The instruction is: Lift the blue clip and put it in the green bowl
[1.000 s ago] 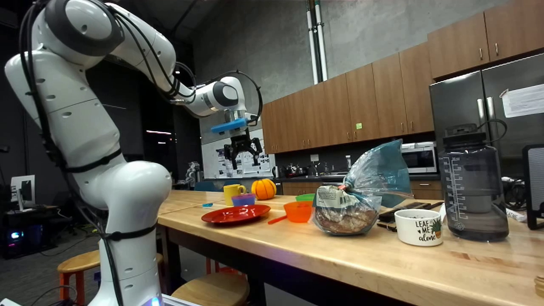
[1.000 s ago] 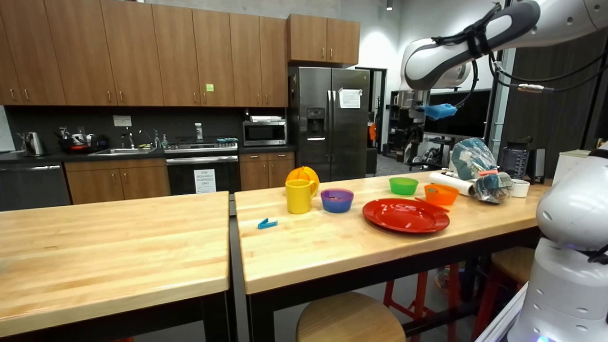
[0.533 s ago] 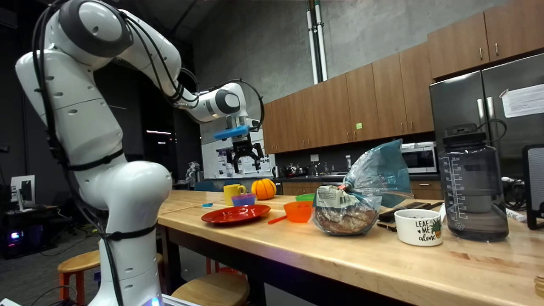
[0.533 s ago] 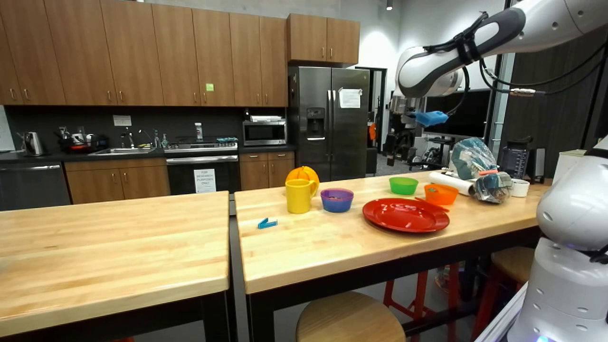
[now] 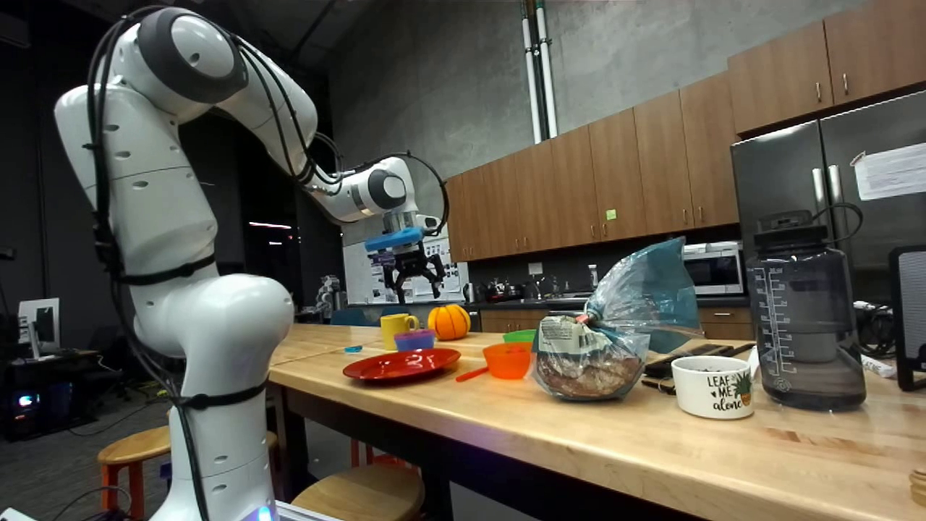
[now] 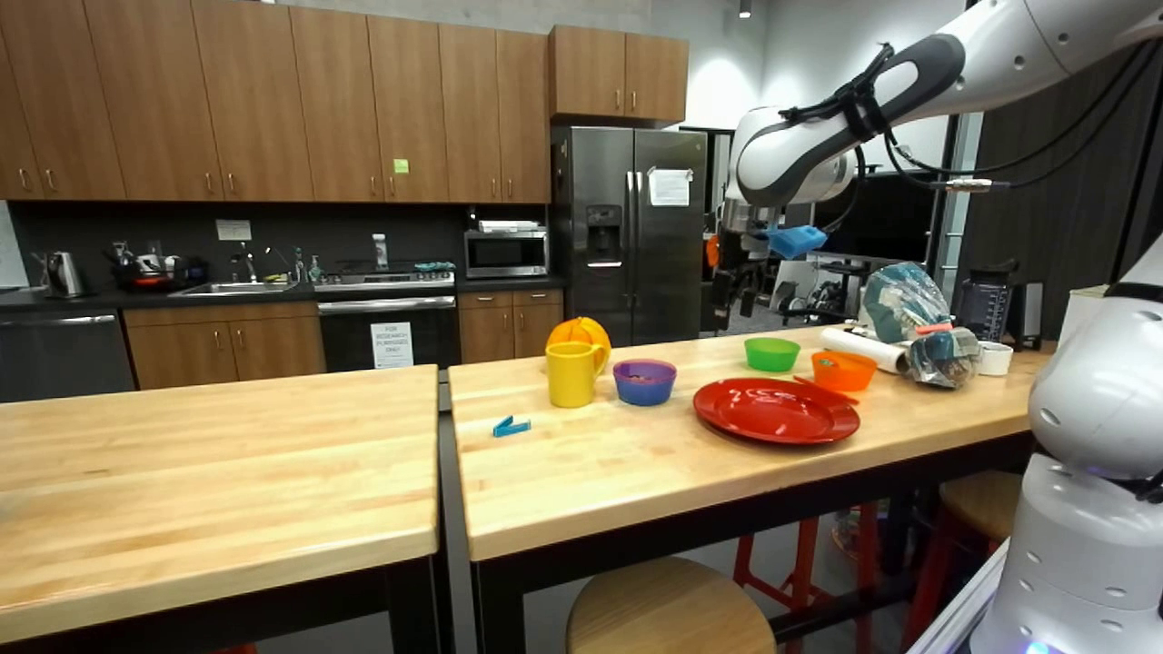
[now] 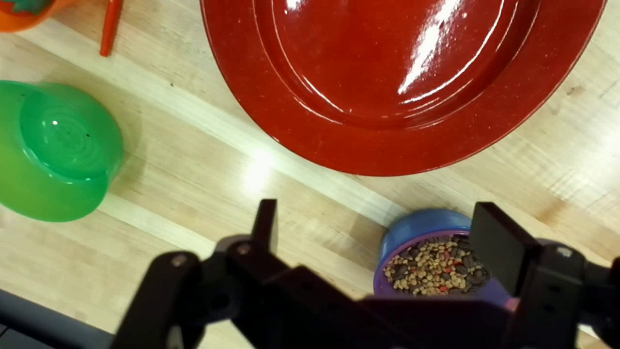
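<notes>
The blue clip (image 6: 511, 427) lies on the wooden table near the yellow mug, and it also shows small in an exterior view (image 5: 353, 349). It is out of the wrist view. The green bowl (image 6: 772, 356) stands behind the red plate and looks empty in the wrist view (image 7: 63, 198); in an exterior view (image 5: 519, 336) it is partly hidden by the orange cup and bag. My gripper (image 7: 375, 208) is open, with nothing between its fingers. It hangs well above the table in both exterior views (image 5: 418, 291) (image 6: 734, 313). The purple-blue bowl shows below its right finger in the wrist view.
A red plate (image 6: 777, 411), a purple-blue bowl (image 6: 644, 386) of beans and seeds, a yellow mug (image 6: 571, 377), an orange pumpkin (image 6: 581, 332) and an orange cup (image 6: 843, 372) stand nearby. A bagged loaf (image 5: 589, 362), white cup (image 5: 712, 391) and water bottle (image 5: 806, 325) stand farther along.
My open gripper has come down a little and moved toward the clip's side of the table, leftward in an exterior view. The clip, bowls and plate have not moved.
</notes>
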Robot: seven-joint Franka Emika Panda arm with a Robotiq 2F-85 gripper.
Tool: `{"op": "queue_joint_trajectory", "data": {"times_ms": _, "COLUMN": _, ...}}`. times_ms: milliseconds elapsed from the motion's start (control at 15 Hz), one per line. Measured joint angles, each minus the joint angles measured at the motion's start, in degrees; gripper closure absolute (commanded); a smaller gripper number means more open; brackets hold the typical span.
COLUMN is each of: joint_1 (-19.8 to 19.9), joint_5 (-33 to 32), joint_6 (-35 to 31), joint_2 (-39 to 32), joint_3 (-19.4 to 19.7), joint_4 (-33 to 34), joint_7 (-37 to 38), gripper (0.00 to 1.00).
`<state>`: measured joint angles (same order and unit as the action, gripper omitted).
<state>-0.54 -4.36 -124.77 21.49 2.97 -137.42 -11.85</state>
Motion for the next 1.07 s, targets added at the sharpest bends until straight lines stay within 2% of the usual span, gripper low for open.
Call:
{"op": "queue_joint_trajectory", "data": {"times_ms": 267, "joint_1": -0.52, "joint_5": 0.0, "joint_6": -1.44, "joint_2": -2.15, "joint_3": -1.35, "joint_4": 0.83, "joint_7": -0.05, "gripper": 0.0}}
{"op": "queue_joint_trajectory", "data": {"times_ms": 1067, "joint_1": -0.7, "joint_5": 0.0, "joint_6": -1.63, "joint_2": -2.83, "joint_3": -1.64, "joint_4": 0.99, "joint_7": -0.11, "gripper": 0.0}}
